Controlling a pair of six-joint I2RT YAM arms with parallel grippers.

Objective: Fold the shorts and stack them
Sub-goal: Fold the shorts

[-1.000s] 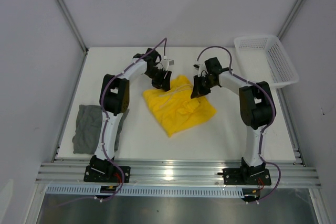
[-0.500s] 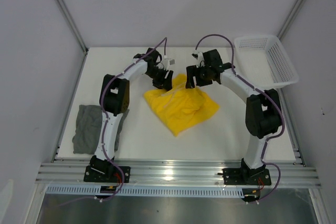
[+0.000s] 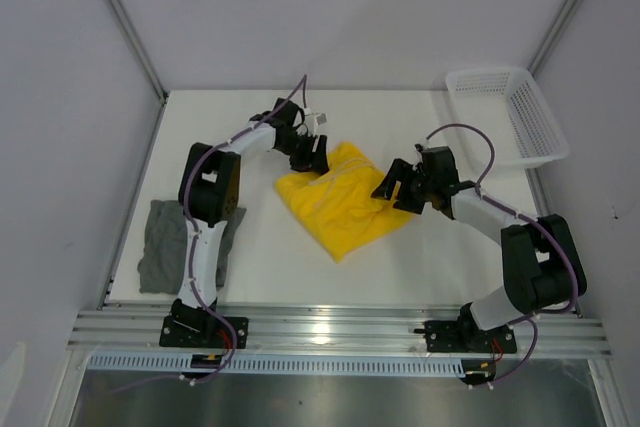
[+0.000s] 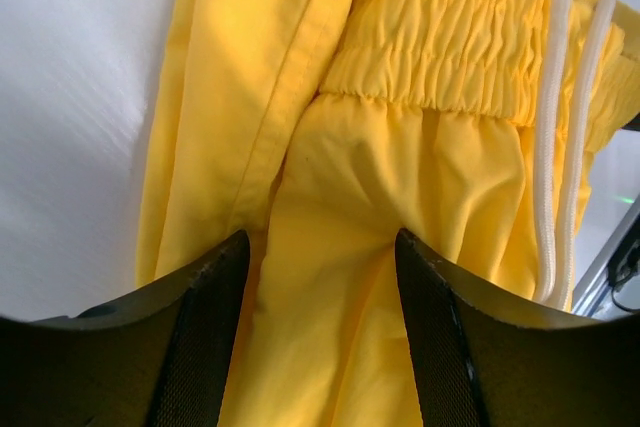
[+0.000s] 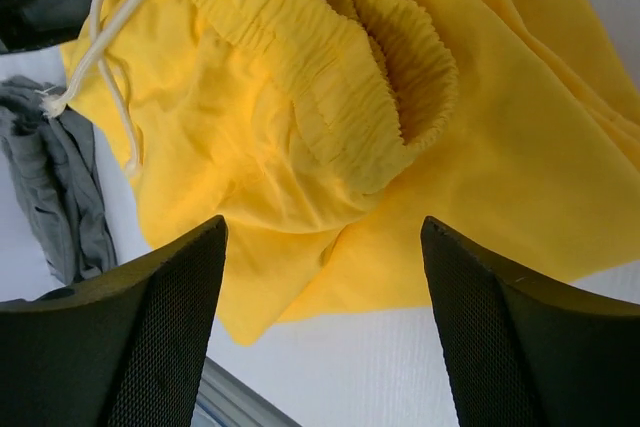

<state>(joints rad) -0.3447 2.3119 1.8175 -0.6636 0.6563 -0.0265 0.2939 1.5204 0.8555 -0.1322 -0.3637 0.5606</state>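
My left hand point(image 3: 312, 154) hangs over the far edge of the bright yellow cloth shorts point(image 3: 340, 205), which lie rumpled in the middle of the white bench point(image 3: 280, 262). Its two dark fingers point(image 4: 205, 347) stand apart with nothing clamped between them, only yellow fabric lying below. From my left wrist I see the gathered elastic waistband point(image 4: 450, 47) and the white drawstring point(image 4: 555, 147) running down beside it. My right hand point(image 3: 392, 187) sits low at the right edge of the same shorts, spread wide and holding nothing. Under it the waistband curls over in a loop. The plain dark grey cloth shorts point(image 3: 165, 242) lie crumpled at the left near edge of the bench, beside my left arm and well apart from the yellow pair. The white plastic mesh basket point(image 3: 510, 112) stands at the far right corner.
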